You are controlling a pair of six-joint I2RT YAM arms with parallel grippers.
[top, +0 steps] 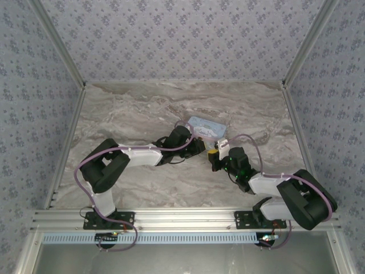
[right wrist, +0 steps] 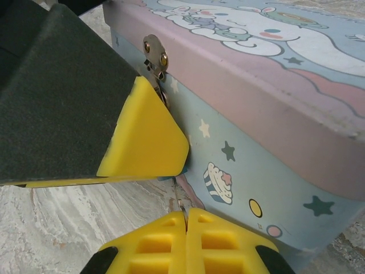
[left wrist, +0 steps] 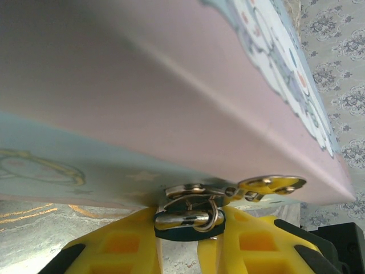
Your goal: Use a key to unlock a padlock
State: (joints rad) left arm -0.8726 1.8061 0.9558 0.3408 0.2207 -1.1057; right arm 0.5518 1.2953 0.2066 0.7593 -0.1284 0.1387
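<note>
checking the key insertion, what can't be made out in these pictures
- Padlock, left wrist view: body mostly covered by the left fingers, keyhole unseen.
- Key, right wrist view: a mere sliver above the right fingers; its tip is hidden behind a left finger.
- Top view: both too small beside the tin.

The padlock (left wrist: 183, 233), tiny and dark teal with a silvery shackle (left wrist: 191, 217), hangs from the hasp (left wrist: 199, 189) on the tin (right wrist: 274, 114), pinched in the left claw (left wrist: 191, 229). The key (right wrist: 178, 201), a thin dark sliver, stands upright from the closed right claw (right wrist: 187, 220), its top just below the padlock.
</note>
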